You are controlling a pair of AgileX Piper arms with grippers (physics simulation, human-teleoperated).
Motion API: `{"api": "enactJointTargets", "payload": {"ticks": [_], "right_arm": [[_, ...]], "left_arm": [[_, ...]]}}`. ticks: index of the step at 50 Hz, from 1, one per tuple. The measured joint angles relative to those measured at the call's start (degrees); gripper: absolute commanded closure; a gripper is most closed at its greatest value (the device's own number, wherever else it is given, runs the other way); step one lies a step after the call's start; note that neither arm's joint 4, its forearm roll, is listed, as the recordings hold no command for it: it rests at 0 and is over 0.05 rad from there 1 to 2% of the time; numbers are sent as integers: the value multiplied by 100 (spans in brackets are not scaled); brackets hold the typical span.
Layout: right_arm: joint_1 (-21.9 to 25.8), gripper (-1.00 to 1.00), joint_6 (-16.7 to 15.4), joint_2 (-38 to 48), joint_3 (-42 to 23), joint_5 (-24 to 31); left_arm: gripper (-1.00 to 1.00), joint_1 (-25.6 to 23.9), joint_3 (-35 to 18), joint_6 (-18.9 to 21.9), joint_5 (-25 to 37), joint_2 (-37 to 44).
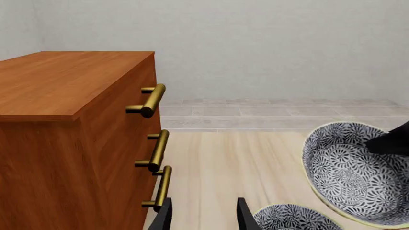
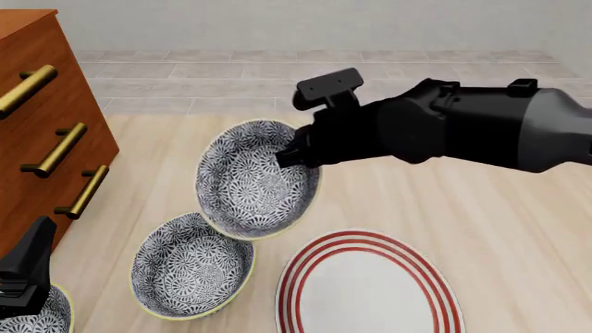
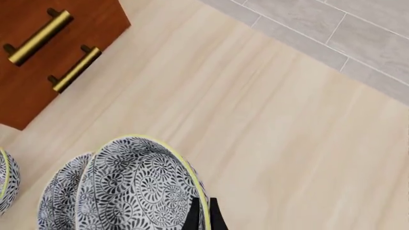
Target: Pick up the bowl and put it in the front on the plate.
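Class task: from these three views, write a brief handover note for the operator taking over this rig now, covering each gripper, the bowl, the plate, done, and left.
Right gripper: shut on the rim of the bowl, which is lifted and tilted.
Left gripper: open, holding nothing, low near the drawer cabinet.
Plate: on the table, nothing on it.
Second bowl and third bowl rest on the table.
Done: pickup.
Left: carry the bowl over the plate, set it down, release.
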Motion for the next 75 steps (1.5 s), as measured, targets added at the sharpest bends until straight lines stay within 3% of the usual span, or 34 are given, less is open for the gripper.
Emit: {"api": "enactJointTargets", "payload": {"ticks": [46, 75], "right_arm": [[-401, 100, 147, -813, 998, -42], [-557, 100, 176, -1493, 1574, 263]], "left_arm": [[-100, 0, 0, 0, 0, 0], [-100, 0, 0, 0, 0, 0]]}}
